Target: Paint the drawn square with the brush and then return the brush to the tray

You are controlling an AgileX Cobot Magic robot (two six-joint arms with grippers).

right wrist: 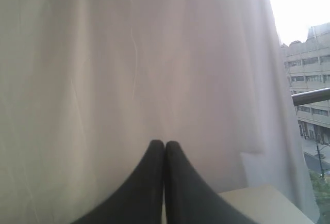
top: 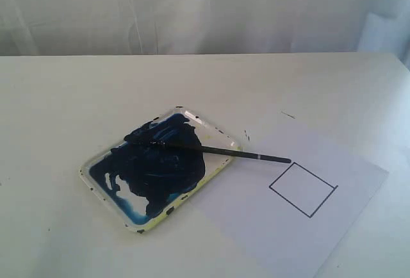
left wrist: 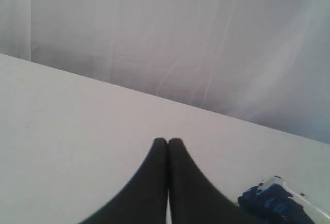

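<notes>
White table (top: 64, 98): brush (top: 237, 154) on tray (top: 131, 196), far from closed left jaws.

Brush (top: 211, 150) lies across blue-smeared tray (top: 221, 136), w/ square (top: 302, 189) blank.

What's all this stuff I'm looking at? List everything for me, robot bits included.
table: one, white, under everything
paper: one sheet, white, on the table
drawn square: one, black outline, unpainted, on the paper
tray: one, white with yellowish rim, smeared dark blue, left of the paper
brush: one, black, tip in the tray, handle over its rim toward the drawn square
curtain: one, white, behind the table
left gripper: one, black, jaws shut, empty
right gripper: one, black, jaws shut, empty
</notes>
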